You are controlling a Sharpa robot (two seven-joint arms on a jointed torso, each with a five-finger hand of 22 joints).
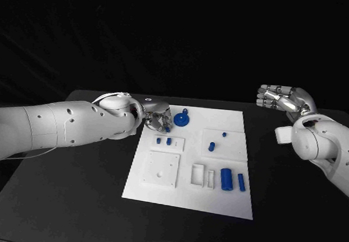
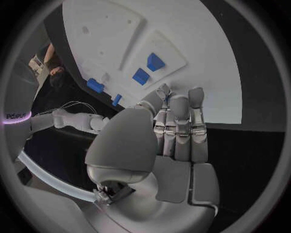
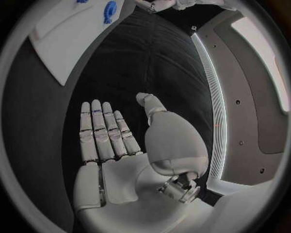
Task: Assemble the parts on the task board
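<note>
The white task board [image 1: 186,196] lies mid-table. My left hand [image 1: 154,118] hovers over its far left corner, thumb and fingertips [image 2: 177,99] pressed together on a small blue part [image 1: 167,128] that is mostly hidden. Just right of that hand lies a round blue piece [image 1: 181,119]. Two blue blocks [image 2: 148,69] sit on a raised white plate in front of the fingers. Two short blue pegs [image 1: 211,146] stand mid-board, and two blue cylinders [image 1: 227,179] lie at the near right. My right hand [image 1: 286,99] is raised off the board's far right corner, fingers [image 3: 103,131] straight, holding nothing.
A raised white square plate [image 1: 161,168] with small holes sits on the board's near left, and a white slotted block [image 1: 198,175] lies beside the cylinders. Black table [image 1: 62,202] surrounds the board; its far edge runs just behind both hands.
</note>
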